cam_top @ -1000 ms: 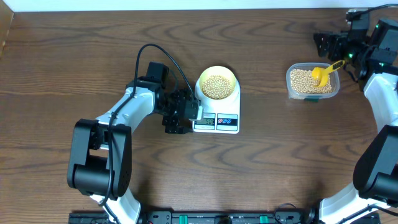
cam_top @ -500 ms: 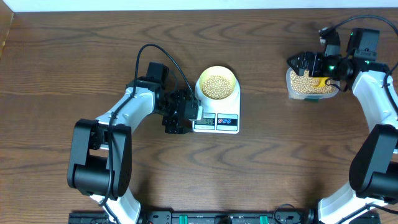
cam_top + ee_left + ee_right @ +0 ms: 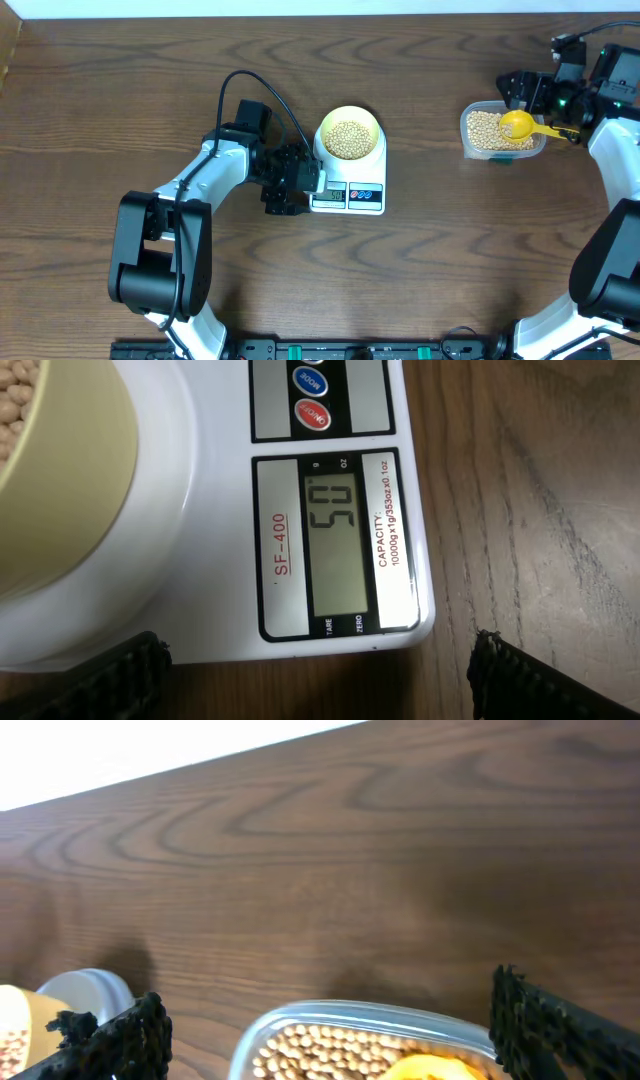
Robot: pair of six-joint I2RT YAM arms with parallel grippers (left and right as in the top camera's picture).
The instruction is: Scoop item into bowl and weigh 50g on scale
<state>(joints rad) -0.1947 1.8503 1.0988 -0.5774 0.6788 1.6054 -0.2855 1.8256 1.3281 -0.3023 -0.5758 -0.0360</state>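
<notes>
The pale yellow-green bowl (image 3: 350,113) holds tan beans (image 3: 349,139) and stands on the white scale (image 3: 366,196). In the left wrist view the scale (image 3: 220,510) shows 50 on its display (image 3: 335,540), with the bowl (image 3: 70,480) at upper left. My left gripper (image 3: 298,184) (image 3: 315,700) is open and empty at the scale's front left corner. My right gripper (image 3: 528,90) (image 3: 330,1040) is open just behind the clear tub (image 3: 466,135) (image 3: 350,1015) of beans (image 3: 485,128) (image 3: 320,1050). A yellow scoop (image 3: 518,124) (image 3: 430,1070) lies in the tub, handle pointing right.
The brown wooden table stretches around the scale and tub. Its far edge runs close behind the tub. The left arm's black cable (image 3: 240,85) loops above the left wrist. The scale has coloured buttons (image 3: 311,395).
My right arm swung left over the tub, then drew back to the right. The scoop now lies flatter in the tub with its handle to the right. The left arm has not moved.
</notes>
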